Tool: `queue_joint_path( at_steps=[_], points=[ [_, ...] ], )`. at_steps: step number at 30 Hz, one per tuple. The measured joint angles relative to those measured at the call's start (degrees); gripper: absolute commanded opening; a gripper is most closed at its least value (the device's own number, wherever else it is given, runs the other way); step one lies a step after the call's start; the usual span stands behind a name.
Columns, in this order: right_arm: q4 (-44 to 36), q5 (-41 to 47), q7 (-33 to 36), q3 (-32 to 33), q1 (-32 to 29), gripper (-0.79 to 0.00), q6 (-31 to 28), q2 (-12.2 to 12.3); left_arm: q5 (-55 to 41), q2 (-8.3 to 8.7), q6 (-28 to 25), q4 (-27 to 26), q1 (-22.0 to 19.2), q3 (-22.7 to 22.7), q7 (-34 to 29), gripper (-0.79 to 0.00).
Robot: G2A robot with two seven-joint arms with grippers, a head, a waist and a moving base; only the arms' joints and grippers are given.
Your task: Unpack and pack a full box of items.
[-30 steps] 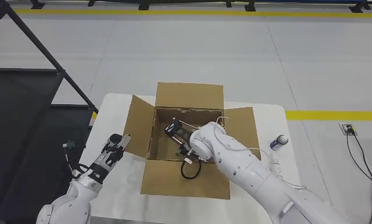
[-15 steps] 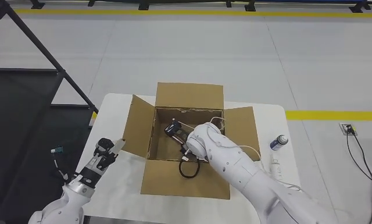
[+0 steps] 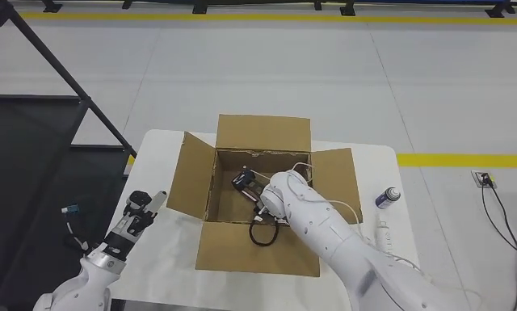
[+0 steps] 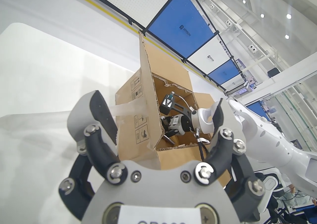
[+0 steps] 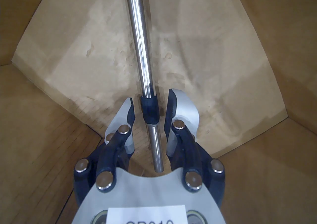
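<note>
At the left, our left gripper (image 3: 148,199) hangs spread and empty over the table (image 3: 171,250) edge, beside the box (image 3: 263,133). Inside the box, our right gripper (image 5: 151,103) sits low, fingers (image 5: 182,108) parted either side of a steel rod (image 5: 138,37) lying on the cardboard floor (image 5: 210,61) (gaps show both sides, so no pinch yet). The rod's long axis runs straight ahead between them, its dark band (image 5: 149,110) at the tips; the right arm is clearly nearer.

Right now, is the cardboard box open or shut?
Open. The box has four flaps spread outward; the right gripper is inside.
</note>
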Motion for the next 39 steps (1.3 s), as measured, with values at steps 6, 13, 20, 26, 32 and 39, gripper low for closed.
queue_joint_path(
  at_steps=[6, 13, 20, 26, 32, 39],
  points=[
    [3.0, 0.1, -0.5, 0.3, 0.4, -0.526, -1.3, -1.2, -0.2, 0.31, 0.1, 0.0, 0.1, -0.1, 0.5, 0.0],
    [5.6, -0.5, -0.5, 0.3, 0.8, -0.748, -2.0, -2.5, -0.7, 0.66, 0.1, 0.0, 0.2, 0.1, 0.7, 0.0],
    [8.0, 0.7, -2.3, 1.5, 1.7, -0.785, -4.1, -3.1, -0.7, 1.01, 0.4, 0.2, -0.1, 0.2, 1.1, 0.0],
    [9.6, 6.0, -4.0, 4.9, 4.2, -0.785, -12.7, -2.3, -0.1, 1.25, 1.1, 0.1, -0.7, 1.1, 1.4, 0.0],
    [9.3, 8.8, -4.9, 7.5, 6.3, -0.785, -20.3, -0.6, 0.6, 1.49, 1.5, 0.0, -1.7, 2.5, 1.3, 0.0],
    [6.8, 9.7, -4.8, 10.0, 7.9, -0.785, -24.6, 2.2, 1.3, 1.78, 1.6, 0.3, -3.2, 4.2, 0.8, 0.0]
  ],
)
